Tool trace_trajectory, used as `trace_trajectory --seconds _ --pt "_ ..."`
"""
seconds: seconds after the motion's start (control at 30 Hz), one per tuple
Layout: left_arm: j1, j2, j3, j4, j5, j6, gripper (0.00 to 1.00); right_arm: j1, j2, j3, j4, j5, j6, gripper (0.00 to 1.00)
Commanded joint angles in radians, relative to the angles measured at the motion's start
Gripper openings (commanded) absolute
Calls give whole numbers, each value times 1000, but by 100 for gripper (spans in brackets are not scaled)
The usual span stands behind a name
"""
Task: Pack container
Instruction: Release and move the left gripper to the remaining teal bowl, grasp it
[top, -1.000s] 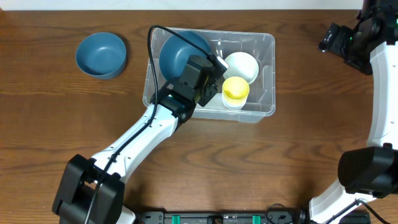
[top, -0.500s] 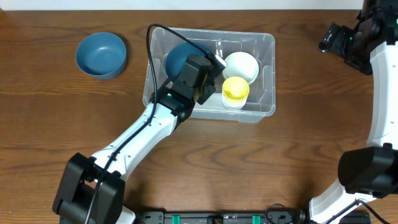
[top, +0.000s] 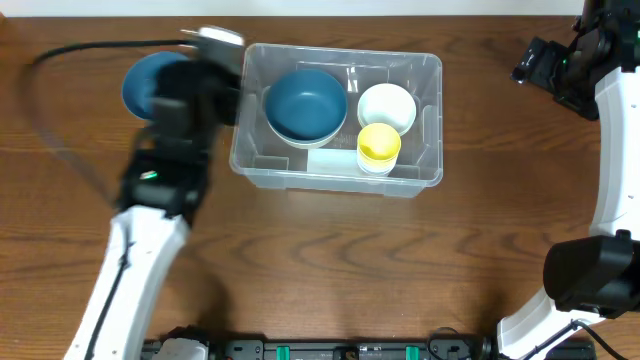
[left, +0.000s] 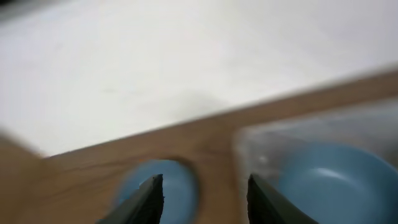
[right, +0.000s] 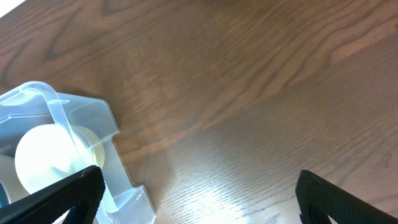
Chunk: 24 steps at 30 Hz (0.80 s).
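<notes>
Nearly packed: one bowl left outside

Inside the container (top: 432, 118), which sits mid-table (top: 400, 260), a blue bowl (top: 305, 103), a white bowl (top: 387, 106) and a yellow cup (top: 379, 143) lie side by side. That leaves, I judge, one item to pack: the second blue bowl (top: 138, 90) on the wood just left of the container. The left gripper (left: 205, 186), blurred, hangs above that bowl with fingers spread and nothing between them, likely lining up a grasp. The right gripper (right: 199, 186) is held spread wide and empty at the far right corner, well clear.
</notes>
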<state>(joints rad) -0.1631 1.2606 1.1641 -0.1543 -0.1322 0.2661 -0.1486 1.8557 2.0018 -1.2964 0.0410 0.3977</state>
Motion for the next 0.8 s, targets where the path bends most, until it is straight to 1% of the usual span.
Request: trace_trajectory --seconds 0.0,0.07,0.17,0.4,0.53,0.77 --pt "112 40 5 -12 -1 -17 44 -2 -15 12 0 8 -2 99" --pt "163 83 5 -2 52 -17 44 -2 -15 12 0 8 -2 99" --pt "201 159 5 18 118 -16 44 -2 -15 12 0 8 -2 99" --pt "224 352 5 105 117 -16 44 -2 -15 12 0 8 -2 99" --pt "224 442 5 129 117 -9 44 -2 -15 12 0 8 -2 99" --pt "225 553 5 130 118 130 44 -1 -15 12 0 8 -2 99"
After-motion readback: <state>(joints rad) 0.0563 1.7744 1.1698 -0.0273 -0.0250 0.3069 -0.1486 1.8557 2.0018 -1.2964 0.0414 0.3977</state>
